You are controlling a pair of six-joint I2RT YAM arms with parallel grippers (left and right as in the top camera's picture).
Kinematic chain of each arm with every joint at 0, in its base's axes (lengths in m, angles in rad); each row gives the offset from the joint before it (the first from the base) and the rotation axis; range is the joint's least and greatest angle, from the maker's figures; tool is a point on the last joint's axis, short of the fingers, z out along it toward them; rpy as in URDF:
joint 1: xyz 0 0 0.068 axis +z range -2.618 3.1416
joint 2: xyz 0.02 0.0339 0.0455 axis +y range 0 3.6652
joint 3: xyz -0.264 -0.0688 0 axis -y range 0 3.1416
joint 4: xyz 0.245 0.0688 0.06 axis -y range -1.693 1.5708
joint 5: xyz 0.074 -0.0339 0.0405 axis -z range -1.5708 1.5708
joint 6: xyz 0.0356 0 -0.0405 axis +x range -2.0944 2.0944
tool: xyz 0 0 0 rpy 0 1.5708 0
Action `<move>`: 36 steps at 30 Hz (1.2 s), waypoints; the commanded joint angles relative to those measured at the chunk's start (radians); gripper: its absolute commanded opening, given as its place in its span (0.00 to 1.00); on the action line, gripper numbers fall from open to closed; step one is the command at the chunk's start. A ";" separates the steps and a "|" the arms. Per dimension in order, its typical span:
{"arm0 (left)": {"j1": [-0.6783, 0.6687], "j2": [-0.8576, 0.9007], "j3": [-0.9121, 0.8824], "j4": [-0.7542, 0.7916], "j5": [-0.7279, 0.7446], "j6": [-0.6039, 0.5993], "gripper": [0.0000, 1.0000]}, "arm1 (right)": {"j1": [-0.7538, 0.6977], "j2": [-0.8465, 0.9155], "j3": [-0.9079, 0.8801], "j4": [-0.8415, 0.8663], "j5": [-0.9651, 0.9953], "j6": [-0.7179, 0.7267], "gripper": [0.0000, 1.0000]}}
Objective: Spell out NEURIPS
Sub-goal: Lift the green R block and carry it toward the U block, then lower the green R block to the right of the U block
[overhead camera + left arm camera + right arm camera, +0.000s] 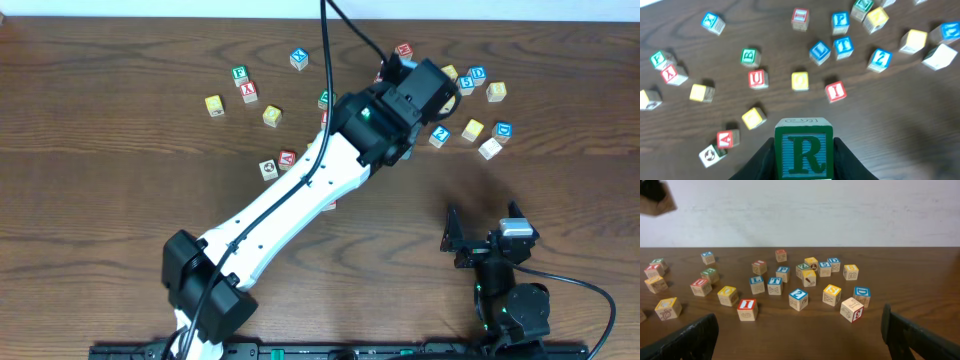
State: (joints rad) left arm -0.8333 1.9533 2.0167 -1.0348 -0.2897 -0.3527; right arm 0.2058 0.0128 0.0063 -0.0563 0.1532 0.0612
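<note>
Table [920,125]: dark wood-grain top strewn with small letter cubes; a pale wall [800,210] stands behind it in the right wrist view.
Left arm [290,200]: white, stretched diagonally from the near edge to the cube cluster at the far side.
Left gripper [803,146]: jaws drawn in narrow and clamped on the two sides of one cube.
R [803,152]: green letter on a green-framed face turned to the wrist camera, upright, held between the left jaws and seemingly lifted off the table, over the near side of the cluster.
U [758,78]: red, on the table beyond R and to its left in the left wrist view, touching nothing.
I [835,91]: red, on the table beyond R and to its right, slightly tilted in plan.
O [800,81]: yellow, between U and I, apart from both.
P [840,20]: blue, at the far side of the cluster, just beyond T.
L [819,51], T [843,46], Z [879,58]: blue, in a loose row past I.
A [728,138]: red, left of R, beside a white-faced cube.
Right gripper [800,317]: jaws spread wide with nothing between them, low by the near right of the table, well apart from the cubes.
</note>
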 commanded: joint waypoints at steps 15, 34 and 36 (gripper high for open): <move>0.012 -0.382 -0.764 0.554 0.150 -0.177 0.07 | -0.007 -0.002 -0.001 -0.004 0.005 0.012 0.99; 0.011 -0.299 -1.061 0.900 0.172 -0.277 0.07 | -0.007 -0.002 -0.001 -0.004 0.005 0.012 0.99; 0.011 -0.267 -1.061 0.919 0.174 -0.278 0.07 | -0.007 -0.002 -0.001 -0.004 0.005 0.013 0.99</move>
State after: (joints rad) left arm -0.8249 1.6360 0.9718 -0.1356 -0.1226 -0.6098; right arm 0.2058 0.0128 0.0063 -0.0563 0.1528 0.0612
